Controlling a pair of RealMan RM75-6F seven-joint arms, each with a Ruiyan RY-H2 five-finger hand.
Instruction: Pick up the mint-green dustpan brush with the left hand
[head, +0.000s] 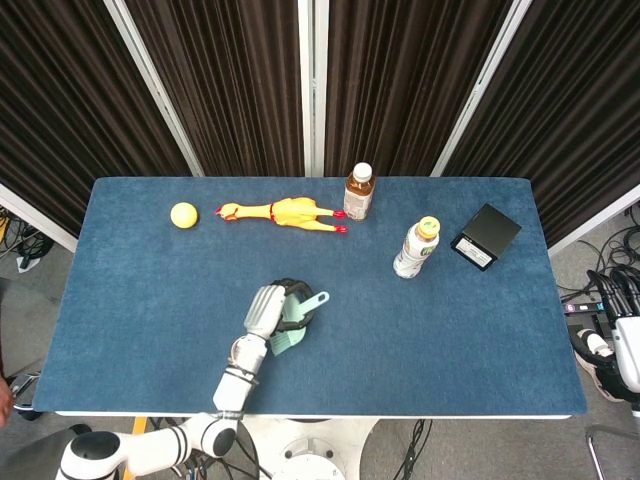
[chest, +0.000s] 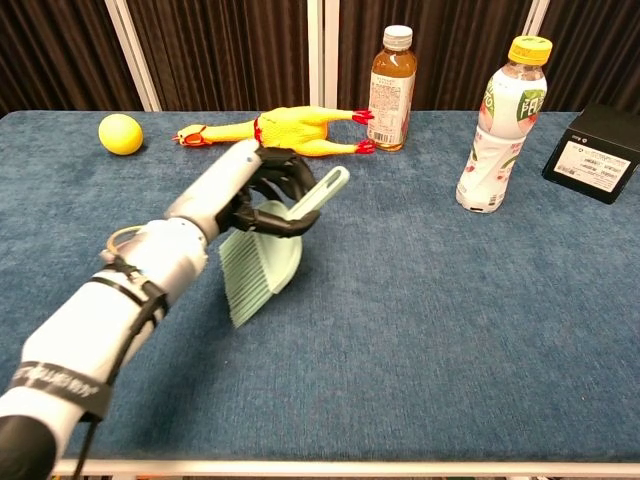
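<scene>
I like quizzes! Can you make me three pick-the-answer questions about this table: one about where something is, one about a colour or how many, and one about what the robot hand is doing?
1. Where is the yellow ball?
A. far left corner of the table
B. next to the black box
C. in the robot hand

2. How many bottles stand on the table?
A. one
B. two
C. four

3. What is the left robot hand doing?
A. lying flat on the table
B. sweeping the table with the brush
C. squeezing the rubber chicken

Answers:
1. A: the ball sits at the far left, well away from the black box.
2. B: a brown bottle and a clear one with a yellow cap.
3. B: the left robot hand grips the brush, bristles sweeping along the table; the rubber chicken lies untouched.
</scene>
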